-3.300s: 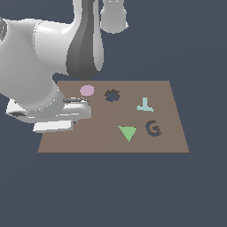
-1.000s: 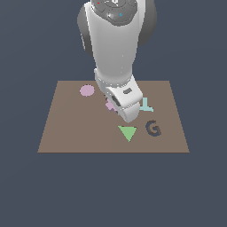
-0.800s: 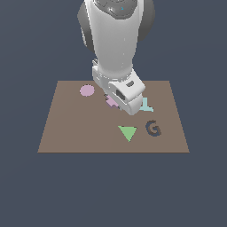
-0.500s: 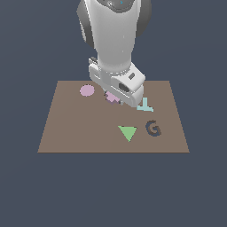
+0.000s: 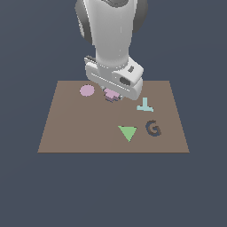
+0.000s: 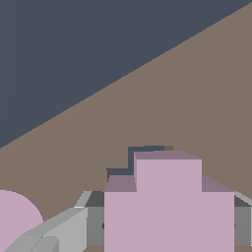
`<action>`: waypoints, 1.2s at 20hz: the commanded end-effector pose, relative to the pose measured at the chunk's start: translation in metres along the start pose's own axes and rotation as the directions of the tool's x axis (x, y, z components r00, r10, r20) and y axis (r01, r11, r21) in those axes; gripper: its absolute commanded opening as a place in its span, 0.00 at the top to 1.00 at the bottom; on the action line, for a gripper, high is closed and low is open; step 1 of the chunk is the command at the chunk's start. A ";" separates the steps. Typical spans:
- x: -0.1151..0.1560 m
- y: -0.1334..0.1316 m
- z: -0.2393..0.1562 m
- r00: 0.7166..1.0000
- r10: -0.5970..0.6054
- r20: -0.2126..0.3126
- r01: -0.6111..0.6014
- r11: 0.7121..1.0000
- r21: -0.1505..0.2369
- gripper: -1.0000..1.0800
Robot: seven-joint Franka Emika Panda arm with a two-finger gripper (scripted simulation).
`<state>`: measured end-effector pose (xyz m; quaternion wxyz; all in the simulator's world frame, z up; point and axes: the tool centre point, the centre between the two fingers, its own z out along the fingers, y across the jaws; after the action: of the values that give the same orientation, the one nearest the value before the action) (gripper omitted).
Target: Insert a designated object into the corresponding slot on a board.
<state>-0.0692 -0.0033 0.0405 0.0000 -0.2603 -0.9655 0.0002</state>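
**Piece held over slot**

Piece (image 6: 167,206) sat clamped between the gripper (image 5: 111,94) fingers (image 6: 54,231), just above the slot (image 6: 142,155) on the board (image 5: 71,128). Disc (image 5: 87,90) lay to the exterior view's left, triangle (image 5: 127,132) and G (image 5: 153,128) rightward.

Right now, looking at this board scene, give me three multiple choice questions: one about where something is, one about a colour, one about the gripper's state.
1. The smooth pink disc lies where from the gripper, in the exterior view?
A. left
B. right
C. under it

2. The triangle on the board is:
A. blue
B. green
C. red

3. The gripper is:
A. open, holding nothing
B. shut on the lobed pink piece
C. out of view

Answers: 1 A, the disc sits left. 2 B, plainly green. 3 B, the wrist view shows fingers flanking the piece.
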 end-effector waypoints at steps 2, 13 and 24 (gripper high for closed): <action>0.001 -0.002 0.000 1.000 -0.024 0.001 0.024 1.000 0.000 1.00; 0.001 -0.002 0.006 1.000 -0.023 0.001 0.023 1.000 0.000 1.00; 0.001 -0.002 0.010 1.000 -0.023 0.001 0.023 1.000 0.000 0.04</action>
<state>-0.0713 -0.0047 0.0305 -0.0003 -0.2490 -0.9685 0.0002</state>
